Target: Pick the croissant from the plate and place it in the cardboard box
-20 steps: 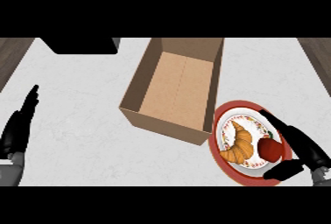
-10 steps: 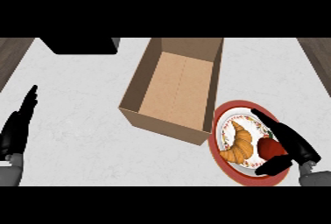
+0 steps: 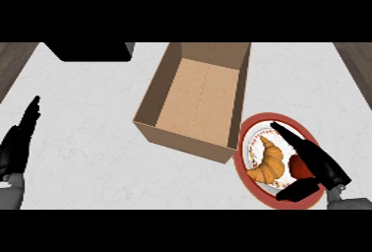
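A golden croissant (image 3: 268, 162) lies on the left half of a red-rimmed plate (image 3: 253, 125) at the lower right. My right hand (image 3: 317, 160) hovers over the plate's right half, fingers straight and pointing up-left, thumb spread out below; it is open and sits just right of the croissant. A red object (image 3: 298, 166) on the plate is partly hidden under that hand. The open cardboard box (image 3: 198, 98) stands directly left of and above the plate. My left hand (image 3: 19, 142) rests open at the left edge, fingers up.
A dark block (image 3: 91, 50) sits at the top left of the white counter (image 3: 94, 113). Wooden strips (image 3: 13, 59) border the counter at both upper corners. The box's near wall stands between the plate and the counter's middle.
My right hand has moved left over the plate, closer to the croissant. The left hand, box and croissant have stayed where they were.
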